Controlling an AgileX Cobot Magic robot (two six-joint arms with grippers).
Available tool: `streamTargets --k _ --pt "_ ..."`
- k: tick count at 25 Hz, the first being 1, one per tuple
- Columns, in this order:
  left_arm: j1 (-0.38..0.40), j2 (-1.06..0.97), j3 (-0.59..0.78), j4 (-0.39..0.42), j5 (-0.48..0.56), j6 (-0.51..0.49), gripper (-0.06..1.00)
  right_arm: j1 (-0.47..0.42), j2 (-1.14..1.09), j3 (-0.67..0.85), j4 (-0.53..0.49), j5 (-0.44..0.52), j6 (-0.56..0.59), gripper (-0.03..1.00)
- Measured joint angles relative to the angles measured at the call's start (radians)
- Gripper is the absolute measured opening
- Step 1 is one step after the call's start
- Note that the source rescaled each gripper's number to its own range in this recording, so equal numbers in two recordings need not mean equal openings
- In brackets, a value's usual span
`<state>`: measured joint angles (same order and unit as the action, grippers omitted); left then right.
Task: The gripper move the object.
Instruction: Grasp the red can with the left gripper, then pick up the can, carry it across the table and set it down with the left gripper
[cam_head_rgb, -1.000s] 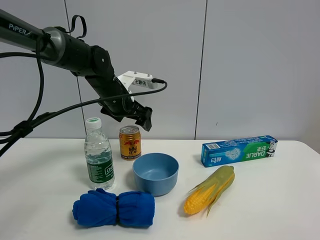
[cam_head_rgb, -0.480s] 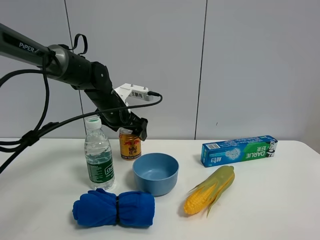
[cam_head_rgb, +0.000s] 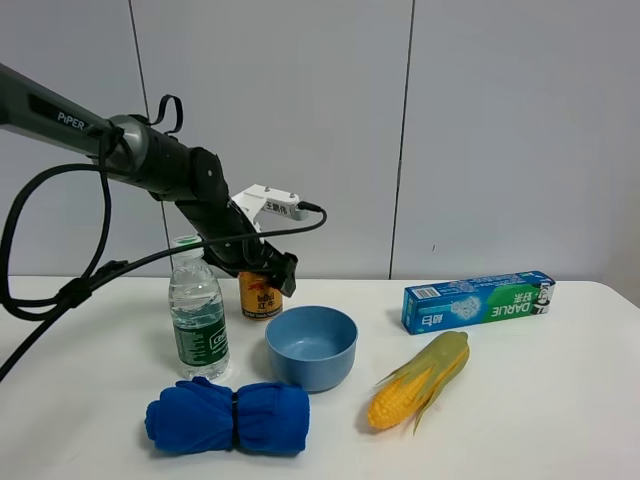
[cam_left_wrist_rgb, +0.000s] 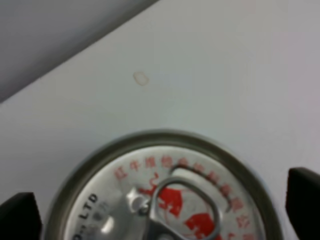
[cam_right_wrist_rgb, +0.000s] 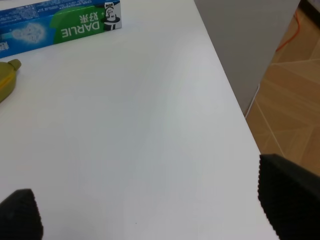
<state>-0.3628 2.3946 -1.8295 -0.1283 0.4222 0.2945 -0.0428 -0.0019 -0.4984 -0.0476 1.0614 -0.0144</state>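
Directly beneath the left end effector, the gold can sits between its wide-open, empty fingers.

The white table fills most of the view; the right gripper hangs over it, its two black fingers spread wide with only bare tabletop between them; a blue-and-green toothpaste box printed DARLIE lies on the table, well apart from the fingers; a yellow corn tip lies near that box; beyond the table's edge are a grey panel and a wood-patterned floor; an orange cable runs beside the panel.
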Motion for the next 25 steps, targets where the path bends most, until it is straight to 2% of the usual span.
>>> streamTargets --k 3,5,7,9,10,22,25 --pt "0.0 0.014 0.0 0.0 -0.005 0.002 0.96 0.0 0.0 0.0 0.0 0.0 0.0 1.0" --pt "0.0 0.015 0.0 -0.001 -0.006 0.002 0.82 0.0 0.0 0.0 0.0 0.0 0.0 1.0" --pt "0.0 0.015 0.0 -0.001 -0.017 0.006 0.55 0.0 0.0 0.0 0.0 0.0 0.0 1.0" --pt "0.0 0.015 0.0 -0.001 -0.028 0.009 0.12 0.0 0.0 0.0 0.0 0.0 0.0 1.0" --pt "0.0 0.015 0.0 -0.003 -0.03 0.01 0.0 0.0 0.0 0.0 0.0 0.0 0.0 1.0" --pt "0.0 0.014 0.0 -0.007 -0.029 0.01 0.01 0.0 0.0 0.0 0.0 0.0 0.0 1.0" --pt "-0.004 -0.001 0.0 -0.007 0.005 0.01 0.01 0.0 0.0 0.0 0.0 0.0 0.0 1.0"
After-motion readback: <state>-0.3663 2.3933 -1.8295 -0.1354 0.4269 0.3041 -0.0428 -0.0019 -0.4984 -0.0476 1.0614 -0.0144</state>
